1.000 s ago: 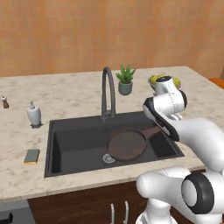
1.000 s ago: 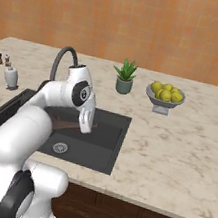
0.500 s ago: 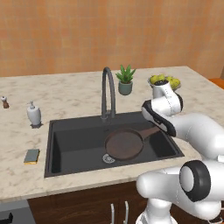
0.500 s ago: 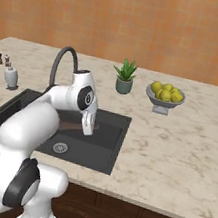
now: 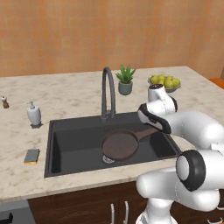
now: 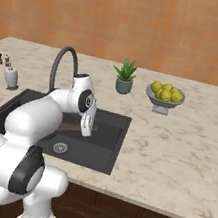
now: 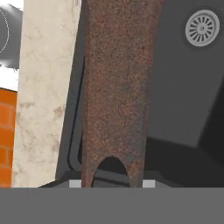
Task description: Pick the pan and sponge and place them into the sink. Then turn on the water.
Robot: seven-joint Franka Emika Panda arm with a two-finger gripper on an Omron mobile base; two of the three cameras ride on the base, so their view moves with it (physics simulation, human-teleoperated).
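Left base view, item by item.

Pan [image 5: 119, 145]: round, dark brown, over the black sink [image 5: 65, 148], at about 6 o'clock from the faucet [image 5: 108, 92]. Its long handle runs toward 2 o'clock and ends at the gripper [image 5: 154, 127]. Whether the pan's base touches the basin floor cannot be told.

Gripper: fingers pinched on the far end of the pan handle; the white arm arches in from the 4 o'clock corner.

Sponge [image 5: 31, 156]: yellow block with a grey-green top, flat on the counter [image 5: 70, 94] just beside the sink's rim at 9 o'clock, well apart from the pan.

Faucet: tall dark grey gooseneck, upright at the basin's 12 o'clock edge.

Soap bottle [image 5: 33, 114]: small, white, on the counter at 10 o'clock from the sink.

Potted plant [image 5: 125, 80]: green leaves, grey pot, behind the faucet at 1 o'clock.

Fruit bowl [image 5: 164, 82]: yellow fruit inside, near the plant at its 3 o'clock.

Right base view. Gripper [image 6: 88, 127] above the basin [image 6: 102, 145], near its 3 o'clock wall; drain [image 6: 60, 147] at 7 o'clock from it; a brown strip of handle shows beside the arm.

Hand view. Pan handle [image 7: 116, 87] runs from 6 to 12 o'clock up the middle, speckled brown, with a notch at its near end. Drain [image 7: 202, 28] sits at 2 o'clock. Pale counter edge [image 7: 48, 87] lies at 9 o'clock.
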